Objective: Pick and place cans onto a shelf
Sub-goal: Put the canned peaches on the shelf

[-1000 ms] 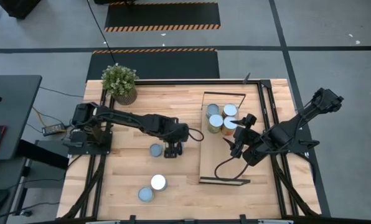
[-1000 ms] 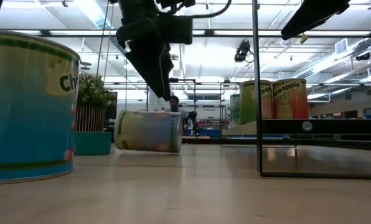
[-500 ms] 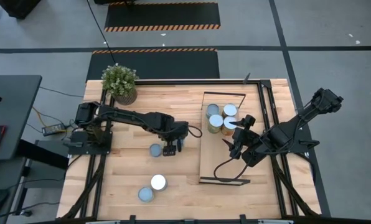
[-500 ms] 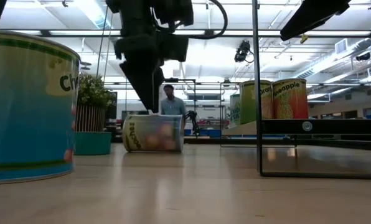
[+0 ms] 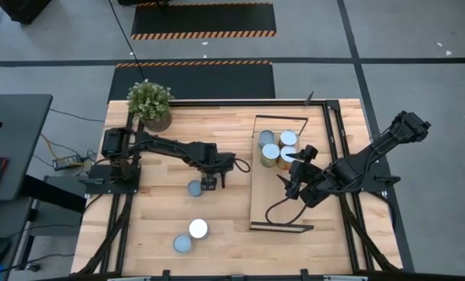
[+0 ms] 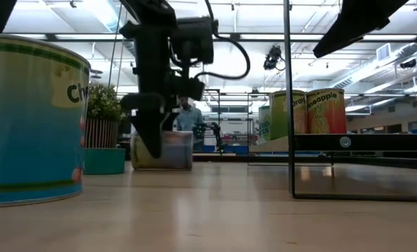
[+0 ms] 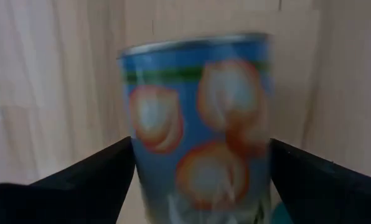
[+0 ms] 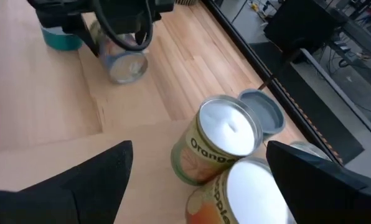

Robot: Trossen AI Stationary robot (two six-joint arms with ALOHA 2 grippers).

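A blue can with a peach label lies on its side on the tabletop; it also shows in the low view and the left wrist view. My left gripper is open, low over the can, one finger on each side of it. Several cans stand on the far end of the light-wood shelf. My right gripper is open and empty above the shelf, just near of those cans. Two more cans stand near the table's front edge. My left gripper has its two fingers on either side of the can's wall, coming from above. The can lies on its side on the table. I cannot tell whether the fingers touch it.
A potted plant stands at the table's far left corner. The shelf's thin black frame rises at its short ends. One of the front cans fills the left of the low view. A person shows in the room behind the table.
My left gripper has come down over the peach can and shifted a little toward the table's left, so its fingers now stand around the can. The can keeps its place on the table. My right gripper has kept still.
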